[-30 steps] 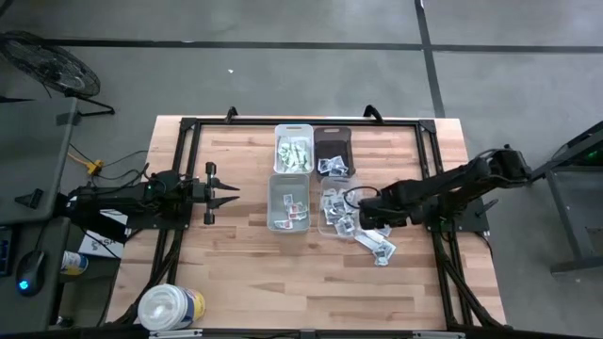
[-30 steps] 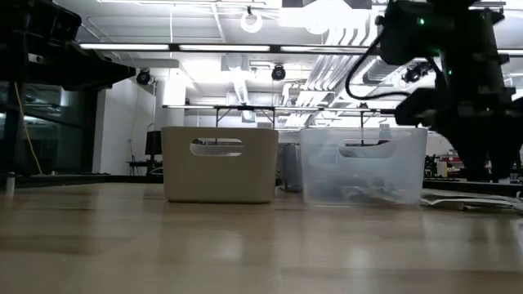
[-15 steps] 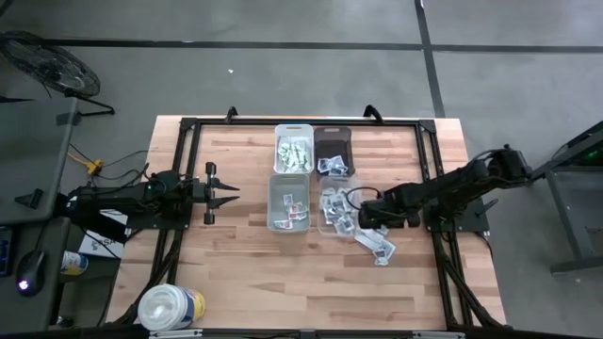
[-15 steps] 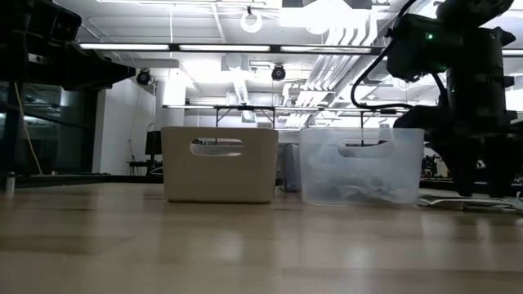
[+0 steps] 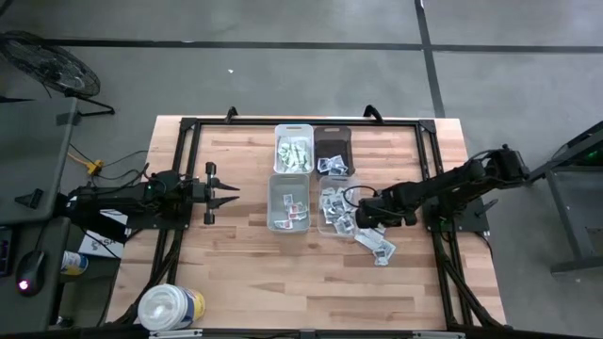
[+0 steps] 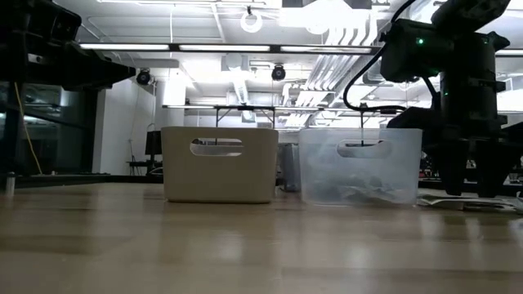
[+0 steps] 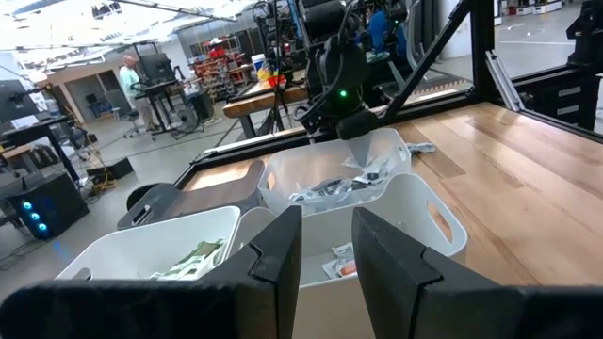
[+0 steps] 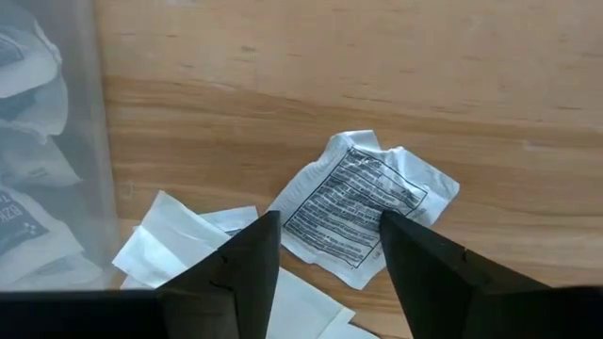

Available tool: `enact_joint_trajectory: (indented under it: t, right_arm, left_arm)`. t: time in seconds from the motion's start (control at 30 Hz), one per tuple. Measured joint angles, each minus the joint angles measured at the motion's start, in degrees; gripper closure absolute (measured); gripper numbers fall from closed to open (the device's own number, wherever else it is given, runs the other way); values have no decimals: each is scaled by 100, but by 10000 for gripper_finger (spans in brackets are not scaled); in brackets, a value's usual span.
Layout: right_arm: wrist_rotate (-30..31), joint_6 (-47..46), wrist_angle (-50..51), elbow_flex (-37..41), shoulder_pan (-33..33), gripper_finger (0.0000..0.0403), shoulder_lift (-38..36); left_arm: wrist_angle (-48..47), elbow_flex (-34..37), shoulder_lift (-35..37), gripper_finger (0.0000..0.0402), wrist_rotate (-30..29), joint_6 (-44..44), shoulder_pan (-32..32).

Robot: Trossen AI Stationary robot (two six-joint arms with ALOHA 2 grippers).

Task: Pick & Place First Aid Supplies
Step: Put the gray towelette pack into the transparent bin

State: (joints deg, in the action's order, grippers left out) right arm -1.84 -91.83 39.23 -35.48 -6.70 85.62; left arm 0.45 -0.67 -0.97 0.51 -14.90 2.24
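I am holding the right pincer, parted and empty, down among loose packets lying on the surface; most are sitting in bins already.

Workshop-lab: exposed ceiling ducts, fluorescent lights, workbenches, concrete floor.

**Workshop hall under bright ceiling lights**

Grey concrete floor crossed by dark lines — wooden table in a black frame. Beyond: ceiling light strips, white ducts, cluttered workbenches, a distant person.
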Motion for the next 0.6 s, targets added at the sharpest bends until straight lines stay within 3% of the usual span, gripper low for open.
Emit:
enact_joint_trajectory:
  t: [0.6]
  right_arm:
    - [42, 198, 69, 6, -2, 336, -89]
  left_arm:
    - [0, 0, -2, 305, 2, 0, -2]
